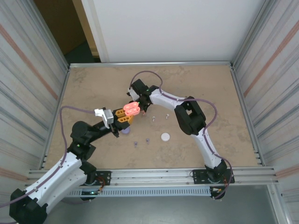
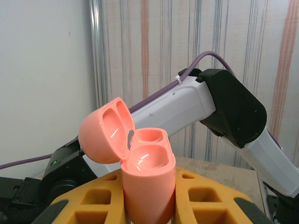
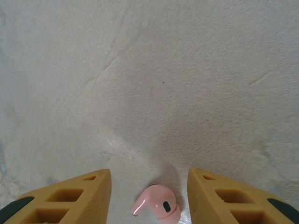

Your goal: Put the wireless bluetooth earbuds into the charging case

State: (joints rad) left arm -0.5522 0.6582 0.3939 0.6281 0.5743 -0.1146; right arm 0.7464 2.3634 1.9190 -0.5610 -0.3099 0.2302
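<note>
My left gripper (image 2: 149, 198) is shut on a pink charging case (image 2: 148, 186), held upright above the table. Its lid (image 2: 105, 130) is hinged open to the left, and both wells look empty. In the top view the case (image 1: 132, 108) sits at the yellow fingers (image 1: 122, 116), just in front of my right wrist (image 1: 141, 91). My right gripper (image 3: 149, 177) points down at the table, open. One pink earbud (image 3: 158, 206) lies between its fingers with a gap on each side.
Two white earbuds (image 1: 153, 117) (image 1: 167, 115) and two purple earbuds (image 1: 135, 143) (image 1: 147, 140) lie on the table. A white case (image 1: 165, 136) rests near them, and a purple case (image 1: 125, 132) sits under my left wrist. Metal-framed panels enclose the table.
</note>
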